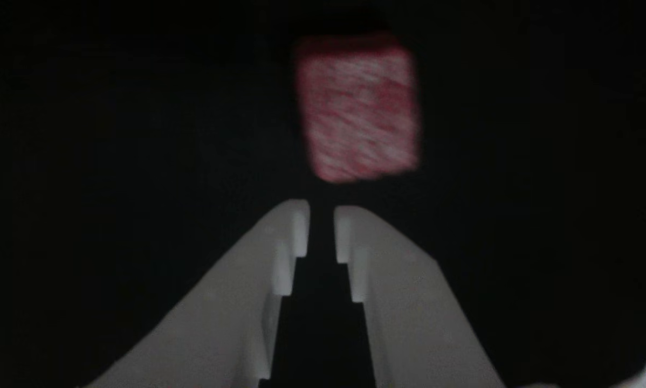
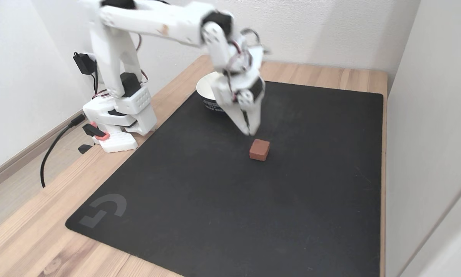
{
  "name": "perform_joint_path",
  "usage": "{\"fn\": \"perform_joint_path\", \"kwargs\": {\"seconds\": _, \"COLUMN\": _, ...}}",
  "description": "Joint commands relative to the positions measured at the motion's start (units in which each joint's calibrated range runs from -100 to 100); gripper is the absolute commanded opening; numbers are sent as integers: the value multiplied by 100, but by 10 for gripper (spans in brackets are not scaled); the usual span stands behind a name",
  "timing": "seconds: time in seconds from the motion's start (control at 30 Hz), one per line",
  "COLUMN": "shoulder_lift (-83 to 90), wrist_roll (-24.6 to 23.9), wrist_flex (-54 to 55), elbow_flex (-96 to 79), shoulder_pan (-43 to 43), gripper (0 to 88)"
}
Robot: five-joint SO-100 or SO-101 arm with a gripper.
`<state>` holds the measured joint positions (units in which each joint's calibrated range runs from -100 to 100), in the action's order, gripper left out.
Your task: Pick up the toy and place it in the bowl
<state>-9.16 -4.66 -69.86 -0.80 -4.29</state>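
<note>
We see the toy (image 2: 259, 149) lying near the middle of the black mat (image 2: 222, 200), just past our fingers (image 2: 249, 132), which are nearly closed and empty. It looks light, rough and spongy, so we should pinch its two flat sides.

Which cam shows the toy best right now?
Fixed view: the toy is sharp, lying on the black mat just past the gripper. The other view shows it blurred and dim beyond the fingers.
</note>
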Motion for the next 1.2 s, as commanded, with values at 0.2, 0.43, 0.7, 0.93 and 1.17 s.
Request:
{"fn": "perform_joint_path", "kwargs": {"seconds": 0.2, "shoulder_lift": -581, "wrist_roll": -4, "wrist_flex": -245, "elbow_flex": 1031, "shoulder_pan": -69, "gripper": 22}}
{"fn": "perform_joint_path", "kwargs": {"seconds": 0.43, "shoulder_lift": -597, "wrist_roll": -213, "wrist_flex": -228, "elbow_flex": 1022, "shoulder_pan": -61, "gripper": 22}}
{"fn": "perform_joint_path", "kwargs": {"seconds": 0.7, "shoulder_lift": -597, "wrist_roll": -213, "wrist_flex": -228, "elbow_flex": 1022, "shoulder_pan": -52, "gripper": 22}}
{"fn": "perform_joint_path", "kwargs": {"seconds": 0.93, "shoulder_lift": -631, "wrist_roll": -176, "wrist_flex": -228, "elbow_flex": 959, "shoulder_pan": -27, "gripper": 75}}
{"fn": "perform_joint_path", "kwargs": {"seconds": 1.17, "shoulder_lift": -681, "wrist_roll": -171, "wrist_flex": -237, "elbow_flex": 950, "shoulder_pan": -61, "gripper": 332}}
